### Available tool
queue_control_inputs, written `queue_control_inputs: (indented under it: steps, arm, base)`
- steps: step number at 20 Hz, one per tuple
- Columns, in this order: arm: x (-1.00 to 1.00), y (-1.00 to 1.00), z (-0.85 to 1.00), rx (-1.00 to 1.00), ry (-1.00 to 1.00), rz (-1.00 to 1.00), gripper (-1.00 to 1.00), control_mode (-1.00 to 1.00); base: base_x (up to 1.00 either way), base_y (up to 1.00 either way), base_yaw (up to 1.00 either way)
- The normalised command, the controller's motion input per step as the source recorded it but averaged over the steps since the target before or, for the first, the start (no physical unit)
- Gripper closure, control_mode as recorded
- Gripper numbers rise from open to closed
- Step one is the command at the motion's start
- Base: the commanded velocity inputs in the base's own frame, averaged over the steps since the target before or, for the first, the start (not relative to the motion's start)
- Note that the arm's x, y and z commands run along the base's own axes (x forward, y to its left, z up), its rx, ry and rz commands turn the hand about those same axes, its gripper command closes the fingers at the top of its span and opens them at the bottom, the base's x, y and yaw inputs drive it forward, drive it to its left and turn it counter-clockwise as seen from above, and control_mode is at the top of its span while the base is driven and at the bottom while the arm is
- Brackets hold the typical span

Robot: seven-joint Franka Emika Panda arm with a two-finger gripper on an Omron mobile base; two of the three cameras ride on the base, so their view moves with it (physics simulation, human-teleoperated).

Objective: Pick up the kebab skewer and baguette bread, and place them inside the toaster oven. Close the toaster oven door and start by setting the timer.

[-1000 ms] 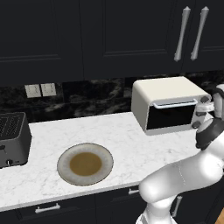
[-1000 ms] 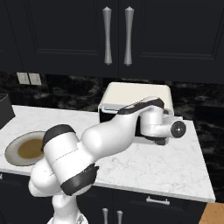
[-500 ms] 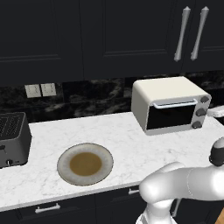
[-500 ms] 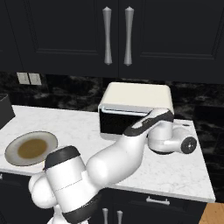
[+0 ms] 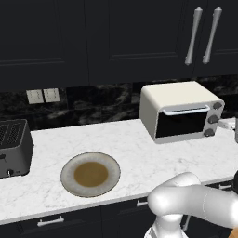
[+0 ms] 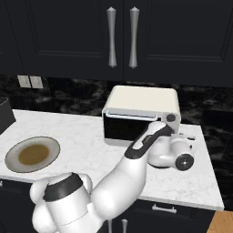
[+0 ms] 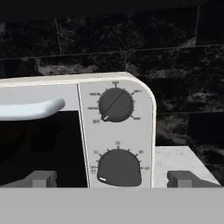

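The cream-white toaster oven (image 5: 181,114) (image 6: 141,113) stands on the counter. Its dark glass door (image 7: 39,148) is shut, and the silver bar handle (image 7: 30,108) runs along the door's top. My gripper (image 7: 113,178) is open and faces the oven's knob panel from the front. The lower knob (image 7: 119,167) lies between the two fingertips (image 7: 41,178), which are spread wide and do not touch it. The upper knob (image 7: 116,105) sits above it. In the right base view my hand (image 6: 179,152) hovers at the oven's right front corner. The kebab skewer and the baguette bread are out of view.
A round plate (image 5: 90,173) (image 6: 32,154) with a brown centre lies bare on the white marble counter (image 5: 139,153), left of the oven. A dark grey slot toaster (image 5: 14,146) stands at the far left. Dark cabinets hang above and a black stone backsplash runs behind.
The hand has dropped lower and shifted right, from level with the oven's upper knobs down to its right front corner. The oven and the plate have not moved.
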Motion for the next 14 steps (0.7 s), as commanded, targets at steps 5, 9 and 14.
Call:
queue_control_inputs:
  steps: [5,9,14]
  arm:
    - [-0.01,0.00,-0.26,0.00,-0.02,-0.01,-1.00,-1.00]
    - [-0.07,0.00,-0.30,0.00,-0.01,0.00,-1.00,-1.00]
    - [-0.02,0.00,-0.32,0.00,0.00,0.00,-1.00,-1.00]
  base:
    - [0.00,0.00,0.00]
    - [0.00,0.00,0.00]
    - [0.00,0.00,0.00]
